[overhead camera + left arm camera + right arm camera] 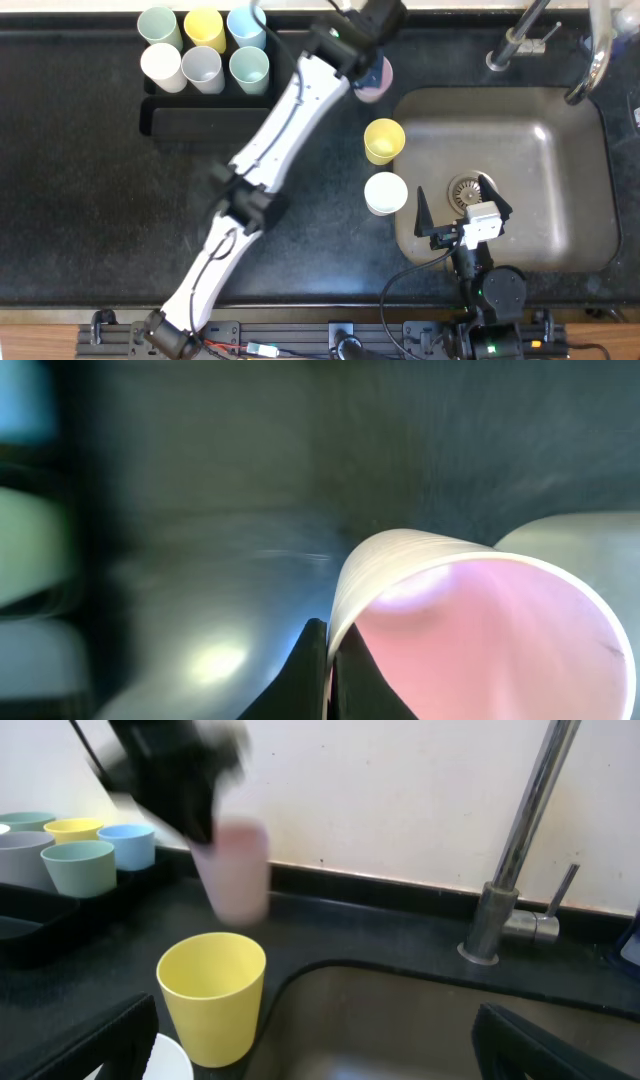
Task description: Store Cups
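My left gripper [366,62] is shut on the rim of a pink cup [373,82], held above the black counter near its back edge. Both fingers pinch the wall of the pink cup [480,630]. In the right wrist view the pink cup [238,870] hangs tilted under the left gripper [180,790]. A yellow cup [384,140] and a white cup [386,193] stand on the counter beside the sink. The black tray [200,122] at the back left holds several pastel cups [205,65]. My right gripper [458,208] stands open over the sink.
The steel sink [545,140] takes up the right side, with a faucet [520,40] behind it. The yellow cup [212,995] stands close to the sink's edge. Bare black counter [90,200] lies in front of the tray.
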Motion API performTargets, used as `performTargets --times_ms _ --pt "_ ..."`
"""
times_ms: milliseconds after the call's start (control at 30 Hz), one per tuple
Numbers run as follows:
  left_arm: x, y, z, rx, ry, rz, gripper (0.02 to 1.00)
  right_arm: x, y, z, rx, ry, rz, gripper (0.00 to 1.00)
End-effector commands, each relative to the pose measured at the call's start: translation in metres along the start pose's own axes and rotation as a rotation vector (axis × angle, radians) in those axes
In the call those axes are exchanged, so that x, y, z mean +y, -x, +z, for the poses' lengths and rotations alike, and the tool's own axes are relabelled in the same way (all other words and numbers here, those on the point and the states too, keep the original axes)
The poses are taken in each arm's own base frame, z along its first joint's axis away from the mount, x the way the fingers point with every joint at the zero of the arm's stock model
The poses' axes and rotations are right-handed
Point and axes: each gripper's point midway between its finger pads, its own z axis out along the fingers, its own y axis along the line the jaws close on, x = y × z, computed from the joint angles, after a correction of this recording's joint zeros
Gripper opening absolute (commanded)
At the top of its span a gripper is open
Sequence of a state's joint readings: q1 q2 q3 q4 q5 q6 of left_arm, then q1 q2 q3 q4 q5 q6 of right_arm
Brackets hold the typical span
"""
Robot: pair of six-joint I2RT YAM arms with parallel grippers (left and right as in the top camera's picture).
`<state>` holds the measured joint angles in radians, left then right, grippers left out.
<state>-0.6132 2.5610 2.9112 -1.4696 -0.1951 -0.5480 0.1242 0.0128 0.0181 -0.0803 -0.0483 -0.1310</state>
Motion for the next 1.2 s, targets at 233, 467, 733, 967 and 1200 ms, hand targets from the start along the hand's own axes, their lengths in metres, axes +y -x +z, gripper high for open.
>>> performTargets --times_ms 233,467,733,967,1200 --pt "0.237 0.032 -0.195 -0.267 0.169 -0.277 0.034 0.001 -0.003 0.0 -0.002 0.006 0.003 0.998" --pt "0.348 -0.021 -0.197 -0.185 0.26 -0.5 0.036 0.001 -0.003 0.0 -0.002 0.006 0.003 0.996" --pt "0.366 -0.04 -0.158 -0.127 0.255 -0.652 0.036 0.001 -0.003 0.0 -0.001 0.006 0.003 0.998" --pt "0.369 -0.065 -0.108 0.005 0.261 -0.497 0.036 0.001 -0.003 0.0 -0.002 0.006 0.003 0.998" --pt "0.375 -0.072 -0.065 0.1 0.261 -0.387 0.036 0.001 -0.003 0.0 -0.002 0.006 0.003 0.996"
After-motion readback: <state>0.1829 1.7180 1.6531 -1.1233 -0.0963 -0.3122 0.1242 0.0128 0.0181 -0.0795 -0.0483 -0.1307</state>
